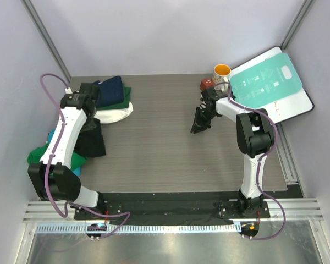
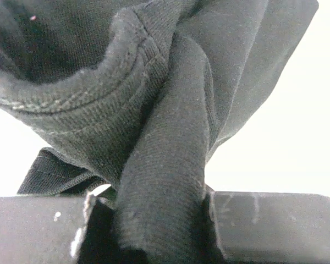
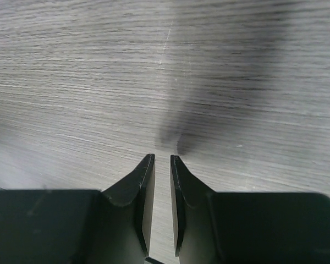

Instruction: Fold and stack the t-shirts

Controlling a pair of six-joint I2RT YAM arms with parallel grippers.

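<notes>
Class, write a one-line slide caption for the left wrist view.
Left gripper shut on a bunched fold of the black t-shirt, cloth filling most of the frame.

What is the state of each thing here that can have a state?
left claw: shut on black t-shirt
black t-shirt: unfolded, bunched
right claw: slightly open, empty
shirt stack: folded, navy on top
loose shirts: crumpled, unfolded
mug: upright

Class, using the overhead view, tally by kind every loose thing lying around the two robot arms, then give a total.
Cloth items: 6 (navy shirt, green shirt, white cloth, black shirt, second green shirt, teal shirt)
Mug: 1
Teal-and-white board: 1
Small brown object: 1
Total: 9
</notes>
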